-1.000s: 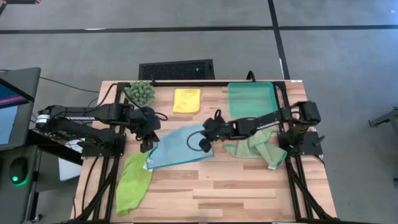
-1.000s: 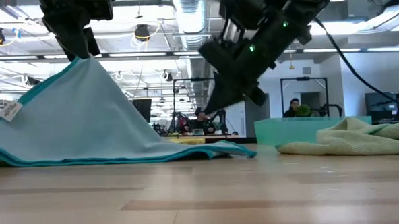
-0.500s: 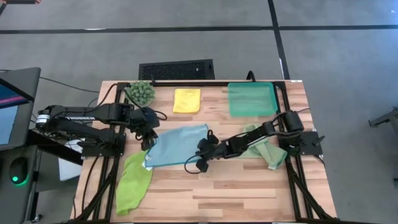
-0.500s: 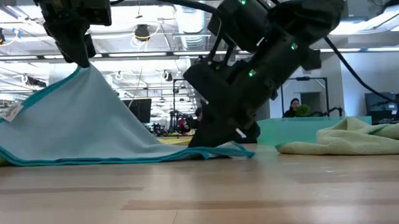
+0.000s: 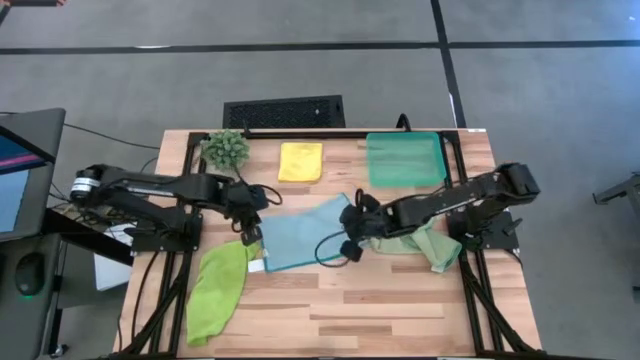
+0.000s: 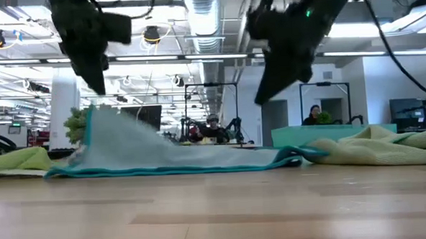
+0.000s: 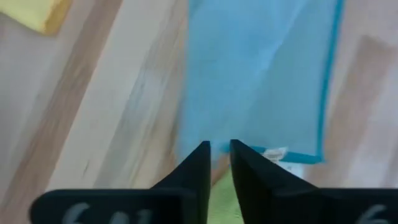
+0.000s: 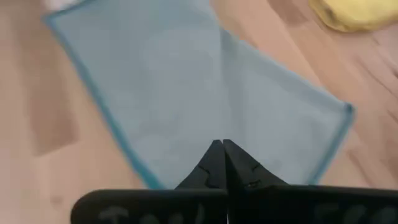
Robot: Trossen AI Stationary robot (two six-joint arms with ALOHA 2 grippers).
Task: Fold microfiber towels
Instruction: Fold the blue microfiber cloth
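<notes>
**Both claws above the light blue towel**

Lime green towel [image 5: 216, 301] lies crumpled below-left of the left gripper [image 5: 253, 236]; that claw hangs over the left edge of the light blue towel [image 5: 305, 231], fingers [image 7: 198, 167] parted by a narrow gap, pinching nothing; the blue cloth spreads flat between the two claws; yellow towel [image 5: 300, 161] sits folded beyond them; right gripper [image 5: 351, 243] hovers at the blue towel's right edge, fingers pressed together, empty; pale sage green towel [image 5: 420, 243] lies bunched just right of it
</notes>
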